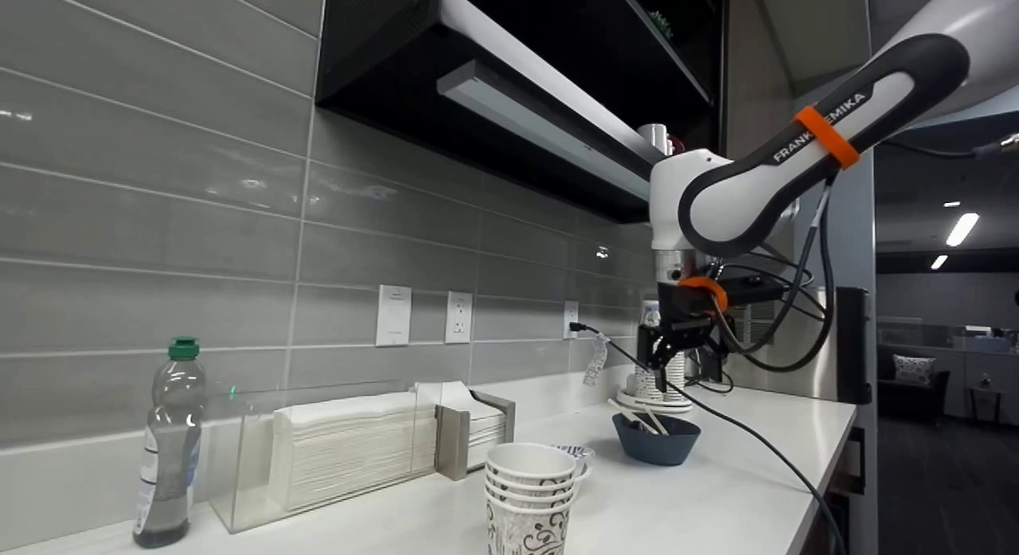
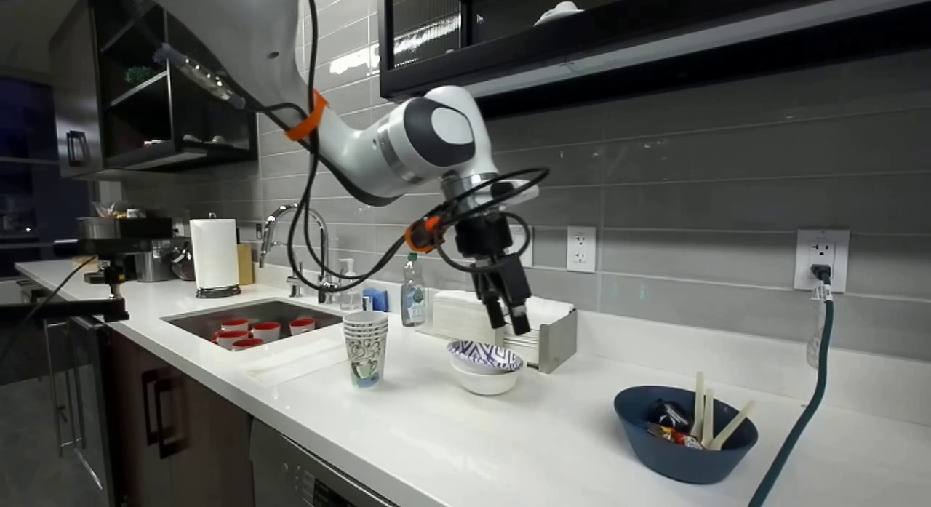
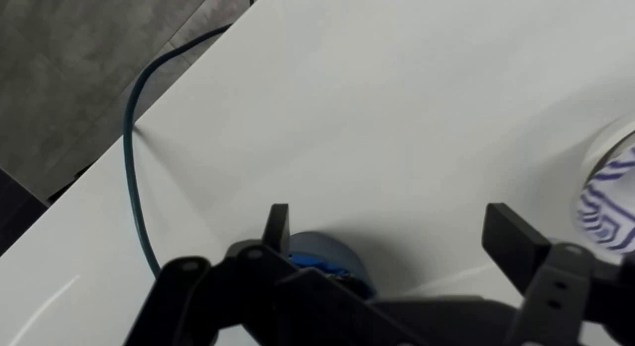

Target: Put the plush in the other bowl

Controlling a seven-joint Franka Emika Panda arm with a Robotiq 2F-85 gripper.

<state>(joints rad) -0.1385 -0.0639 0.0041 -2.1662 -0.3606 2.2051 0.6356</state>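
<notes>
I see no plush in any view. A dark blue bowl (image 1: 657, 447) stands on the counter; in an exterior view the bowl (image 2: 676, 452) holds pale sticks (image 2: 709, 420), a dark packet and a colourful wrapper. A white bowl (image 2: 484, 383) has a purple-patterned bowl (image 2: 486, 355) tilted in it, partly hidden behind cups in an exterior view. My gripper (image 2: 509, 324) hangs above the counter. In the wrist view the gripper (image 3: 397, 232) is open, nothing between its fingers. There the blue bowl (image 3: 322, 242) is partly hidden behind the left finger, and the patterned bowl (image 3: 607, 212) is at the right edge.
Stacked paper cups (image 2: 366, 350) stand near the white bowl. A napkin holder (image 2: 558, 340) and a soap bottle (image 2: 413, 296) stand by the wall. A cable (image 2: 796, 420) crosses the counter beside the blue bowl. A sink (image 2: 196, 321) holds several red mugs.
</notes>
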